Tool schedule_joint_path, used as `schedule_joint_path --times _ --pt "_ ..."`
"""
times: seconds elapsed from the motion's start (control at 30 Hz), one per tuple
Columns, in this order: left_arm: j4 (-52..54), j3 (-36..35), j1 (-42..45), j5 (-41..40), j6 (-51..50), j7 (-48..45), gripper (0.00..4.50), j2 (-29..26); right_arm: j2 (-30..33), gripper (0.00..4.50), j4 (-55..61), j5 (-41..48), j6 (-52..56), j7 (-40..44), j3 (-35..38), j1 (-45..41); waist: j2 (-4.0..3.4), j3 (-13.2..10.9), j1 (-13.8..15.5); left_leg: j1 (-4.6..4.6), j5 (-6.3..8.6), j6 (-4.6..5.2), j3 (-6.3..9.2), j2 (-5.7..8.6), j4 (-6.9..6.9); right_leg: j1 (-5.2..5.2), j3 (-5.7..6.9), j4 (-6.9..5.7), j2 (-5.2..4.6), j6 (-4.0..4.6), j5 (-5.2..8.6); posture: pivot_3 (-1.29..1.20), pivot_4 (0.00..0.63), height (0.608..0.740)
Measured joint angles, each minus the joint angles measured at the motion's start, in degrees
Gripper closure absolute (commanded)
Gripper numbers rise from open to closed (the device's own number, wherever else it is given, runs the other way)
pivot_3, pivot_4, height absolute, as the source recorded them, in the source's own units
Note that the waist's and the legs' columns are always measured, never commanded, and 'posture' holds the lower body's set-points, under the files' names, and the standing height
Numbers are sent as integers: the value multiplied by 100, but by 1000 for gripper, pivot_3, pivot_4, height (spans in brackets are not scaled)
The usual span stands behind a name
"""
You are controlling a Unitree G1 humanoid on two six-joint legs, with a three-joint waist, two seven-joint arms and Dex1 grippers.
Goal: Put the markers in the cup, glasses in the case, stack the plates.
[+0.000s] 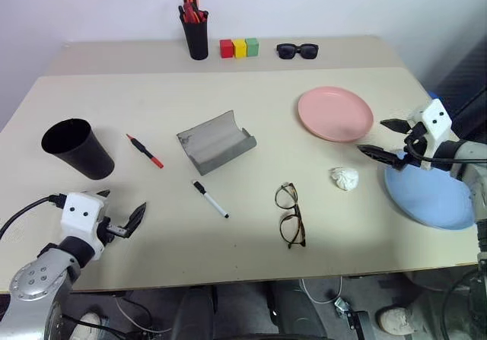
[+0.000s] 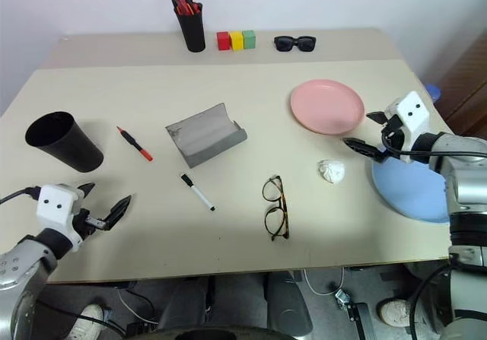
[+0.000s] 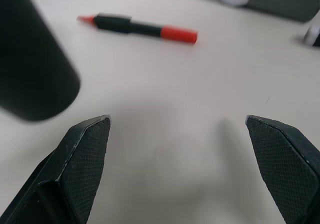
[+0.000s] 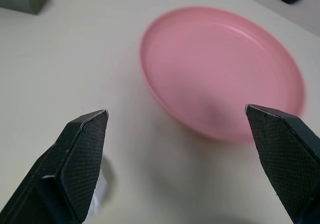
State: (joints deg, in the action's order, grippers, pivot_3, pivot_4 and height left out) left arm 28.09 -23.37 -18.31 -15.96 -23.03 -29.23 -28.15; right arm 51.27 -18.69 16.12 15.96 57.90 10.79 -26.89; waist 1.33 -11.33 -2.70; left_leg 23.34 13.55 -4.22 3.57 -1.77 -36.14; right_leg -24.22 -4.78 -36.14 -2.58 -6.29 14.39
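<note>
- Judging by looks, we take the pink plate (image 1: 335,113) and blue plate (image 1: 428,195) for light, stiff, smooth plastic; a shallow rim is the only hold, so we would pinch an edge. The blue one lies near the right edge of the counter (image 1: 152,96).
- The red-ended marker (image 1: 144,151) and the white marker (image 1: 210,199) look light, hard and apt to roll; we would grip each across mid-body. They lie apart, the red-ended one left of the case (image 1: 215,141), the white one in front of it.
- The glasses (image 1: 290,215) seem fragile and springy; we would take them at the bridge or a temple, not the lenses. They lie folded near the front, right of centre.
- The case lies open at mid-counter, rigid; the cup (image 1: 77,148) stands at the left, light and likely to tip.
- Left gripper (image 1: 122,226) hovers near the cup, fingers spread, empty; right gripper (image 1: 386,139) sits between the plates, fingers spread, empty.
- Count: two plates, two markers, one pair of glasses, one case, one cup; also one pen holder (image 1: 195,30), three blocks (image 1: 239,48), one pair of sunglasses (image 1: 297,50), one paper wad (image 1: 345,178).
</note>
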Motion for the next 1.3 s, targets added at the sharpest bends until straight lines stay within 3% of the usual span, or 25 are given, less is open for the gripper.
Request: schedule_joint_path --times 0.2,0.53,0.67,0.97,1.17,1.3 --pt "-138 77 214 4 7 -1 61 -1 8 0 287 128 136 94 110 533 -2 1 7 1 0 0 -1 0 -2 0 -1 -2 0 -3 -1 0 150 740" --pt "262 658 1022 -11 -719 691 61 301 -428 0 1160 295 395 -202 -43 508 -3 2 17 0 0 0 2 0 -7 7 -1 -5 2 -27 -15 0 150 740" --pt "354 884 1713 103 -1430 1370 61 587 -640 0 1545 328 559 -325 -235 466 -4 2 28 -1 -1 0 4 2 -10 12 -1 -5 2 -36 -21 0 150 740" --pt "292 1143 3842 871 -4099 3525 61 1715 -1570 0 2786 707 1131 -468 -1011 45 -2 3 22 -1 -2 -1 17 4 -15 20 6 -5 6 -58 -32 0 150 740" --pt "31 1112 4452 1230 -5183 4048 61 2010 -1918 0 3001 774 1363 -590 -1433 -23 -1 4 28 -1 -3 -3 25 6 -11 20 11 -7 5 -57 -33 0 150 740" --pt "-391 592 4837 1377 -5700 4230 61 2326 -1985 0 3023 776 1385 -634 -1483 -28 -1 4 31 0 -4 -5 26 7 -13 21 13 -7 4 -57 -33 0 150 740"
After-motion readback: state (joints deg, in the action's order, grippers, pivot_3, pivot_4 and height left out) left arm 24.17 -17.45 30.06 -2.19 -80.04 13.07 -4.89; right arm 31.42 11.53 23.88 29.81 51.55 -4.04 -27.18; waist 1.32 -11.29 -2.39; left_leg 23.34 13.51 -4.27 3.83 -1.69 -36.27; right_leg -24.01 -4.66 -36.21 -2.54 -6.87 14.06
